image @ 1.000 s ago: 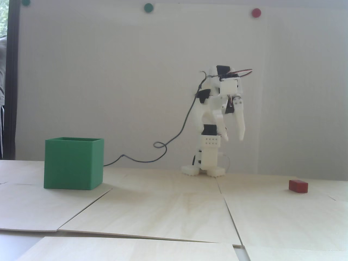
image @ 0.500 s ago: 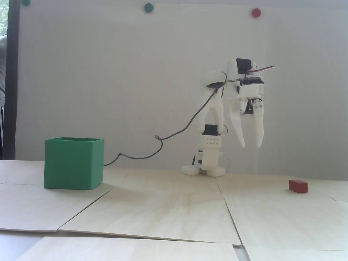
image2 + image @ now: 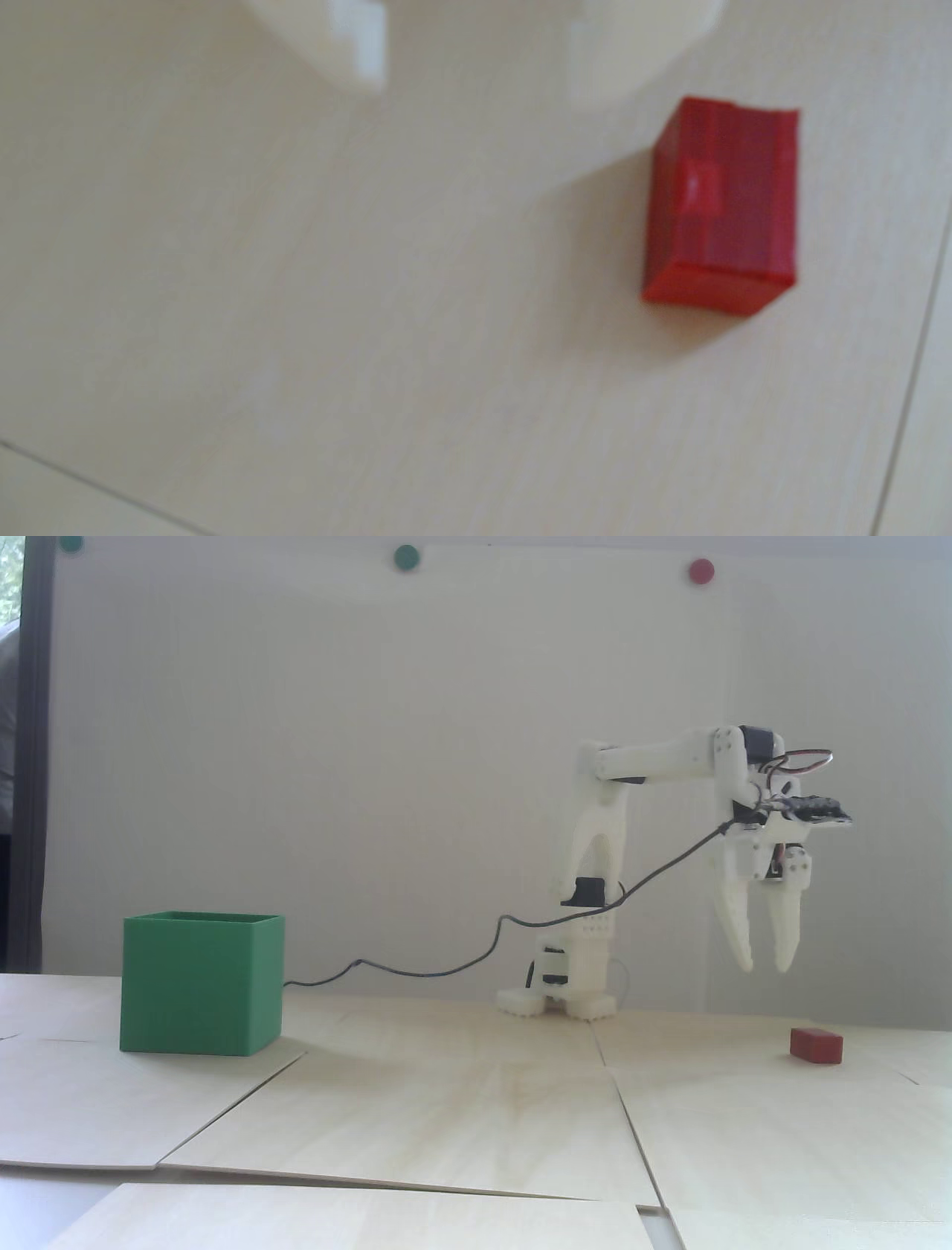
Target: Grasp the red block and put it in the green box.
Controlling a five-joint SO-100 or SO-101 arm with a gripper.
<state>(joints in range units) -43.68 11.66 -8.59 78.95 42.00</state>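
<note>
Fixed view shows my gripper point(image 3: 766, 967) hanging fingers-down with its jaws apart, above and slightly left of the red block point(image 3: 816, 1045), which lies on the table point(image 3: 476, 1101), so I can line up a descent; the green box point(image 3: 202, 984) waits far left.

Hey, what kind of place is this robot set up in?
Probably an office or classroom bench, not a factory: a whiteboard carrying round magnets, loose plywood sheets as the work surface, and a 3D-printed white arm with its open claw.
</note>
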